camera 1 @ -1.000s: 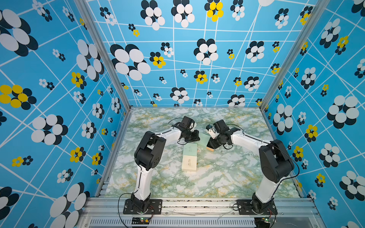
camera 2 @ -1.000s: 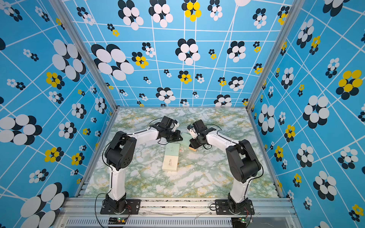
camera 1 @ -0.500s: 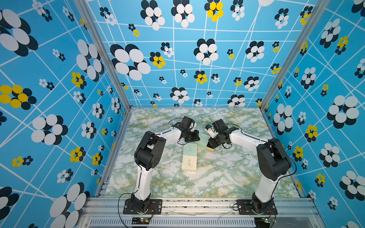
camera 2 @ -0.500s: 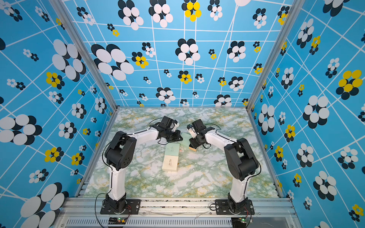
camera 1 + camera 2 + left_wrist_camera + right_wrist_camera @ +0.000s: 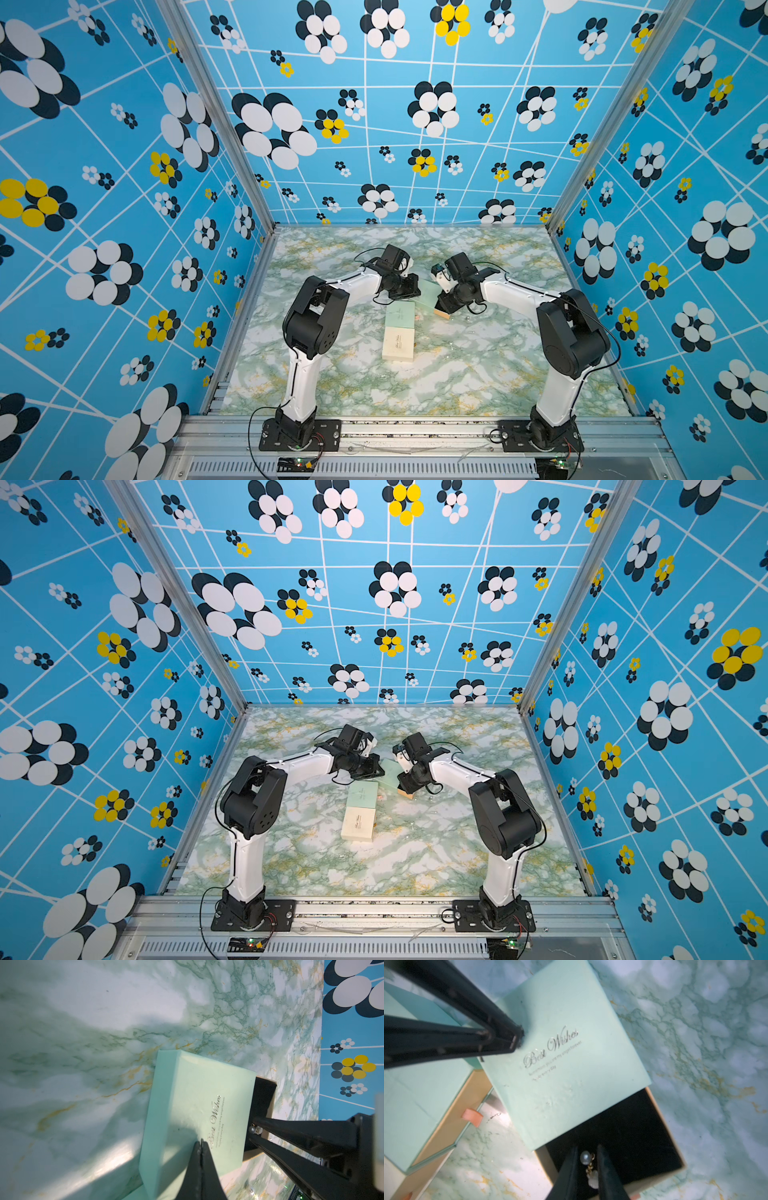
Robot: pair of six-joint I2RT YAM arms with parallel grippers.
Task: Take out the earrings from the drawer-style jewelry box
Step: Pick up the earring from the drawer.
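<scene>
Left tool (image 5: 200,1142), pinched shut, pins the mint jewelry box (image 5: 560,1076) at the far middle of the table (image 5: 478,374). Right tool (image 5: 586,1151) straddles a pearl earring (image 5: 585,1156) in the open drawer (image 5: 643,1136), jaws narrow; gripping or not, I cannot tell. Next: firm pinch, then lift clear.

- A robotics lab test cell — blue wall panels printed with black, white and yellow flowers (image 5: 374,137) box in a green-veined marble-print tabletop (image 5: 457,386).
- Bare aluminium frame posts (image 5: 215,112) hold the panels.
- Two white-and-black robot arms (image 5: 303,374) stand on black base plates (image 5: 299,434) along a slotted aluminium rail (image 5: 415,430) — loose black cables (image 5: 250,428) exposed.
</scene>
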